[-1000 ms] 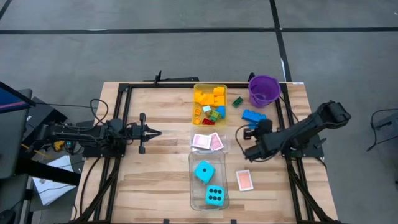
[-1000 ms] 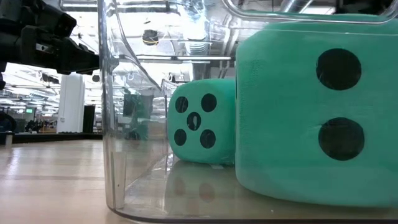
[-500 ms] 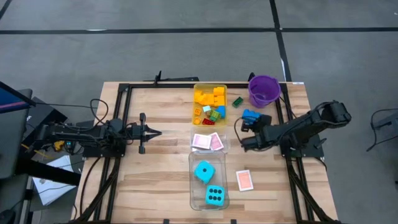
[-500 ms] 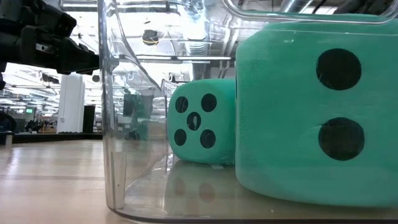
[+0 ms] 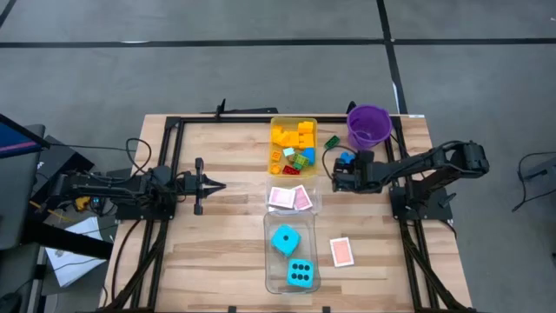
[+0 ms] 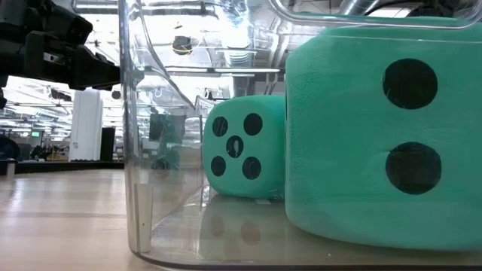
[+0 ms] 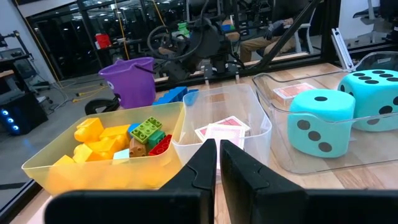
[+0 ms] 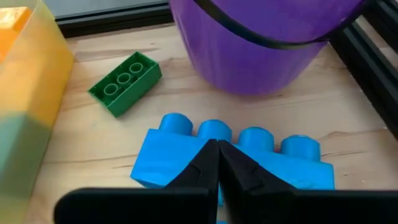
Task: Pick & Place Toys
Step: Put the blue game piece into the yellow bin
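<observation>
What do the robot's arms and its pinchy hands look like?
Both arms are dark, nearly black, built of jointed segments with thin black cables looping alongside. The left gripper ends in two slim pointed fingers, with a short crossbar behind them. The right gripper looks chunkier and blocky. Up close, the fingers are smooth, matte black wedges tapering to tips.

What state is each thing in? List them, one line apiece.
Right hand: shut, tips at the blue brick, no grip visible.
Left hand: shut, empty, waiting at the table's left.
Green brick: loose on the table.
Purple bucket: upright.
Yellow tray: holding bricks.
Dice: both in the clear tray.
Card: loose, pink back up.
</observation>
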Available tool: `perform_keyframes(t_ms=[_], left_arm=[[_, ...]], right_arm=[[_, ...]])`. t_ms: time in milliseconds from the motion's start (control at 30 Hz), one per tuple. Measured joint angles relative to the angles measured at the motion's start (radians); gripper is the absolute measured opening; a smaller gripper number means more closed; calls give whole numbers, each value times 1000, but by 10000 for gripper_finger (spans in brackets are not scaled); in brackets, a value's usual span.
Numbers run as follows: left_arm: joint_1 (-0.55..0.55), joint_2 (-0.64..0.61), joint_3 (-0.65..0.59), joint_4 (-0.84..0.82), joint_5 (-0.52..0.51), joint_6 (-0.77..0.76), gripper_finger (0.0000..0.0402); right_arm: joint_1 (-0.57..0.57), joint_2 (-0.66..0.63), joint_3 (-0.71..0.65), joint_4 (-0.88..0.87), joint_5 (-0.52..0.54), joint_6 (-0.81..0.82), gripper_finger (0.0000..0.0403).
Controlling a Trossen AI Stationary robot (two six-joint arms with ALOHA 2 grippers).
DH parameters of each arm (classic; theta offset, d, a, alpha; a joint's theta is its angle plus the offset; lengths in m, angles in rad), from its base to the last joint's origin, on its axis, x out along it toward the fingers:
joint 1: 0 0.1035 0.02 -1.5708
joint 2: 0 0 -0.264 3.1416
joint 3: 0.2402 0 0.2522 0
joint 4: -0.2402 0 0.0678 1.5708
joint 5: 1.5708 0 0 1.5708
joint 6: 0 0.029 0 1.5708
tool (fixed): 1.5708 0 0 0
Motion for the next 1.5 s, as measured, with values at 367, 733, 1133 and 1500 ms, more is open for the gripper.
perform_keyframes(t_ms=[367,733,1133,1500], left_arm=[[0,0,0,0,0,0,17],[0,0,0,0,0,0,17],[0,0,0,0,0,0,17],[0,0,0,0,0,0,17]], right_arm=[[-39,0,-137,193,9,1,0],[-36,-1,-152,220,8,-67,0],[100,-3,-150,225,-39,-17,0],[320,-3,-149,172,-65,145,0]])
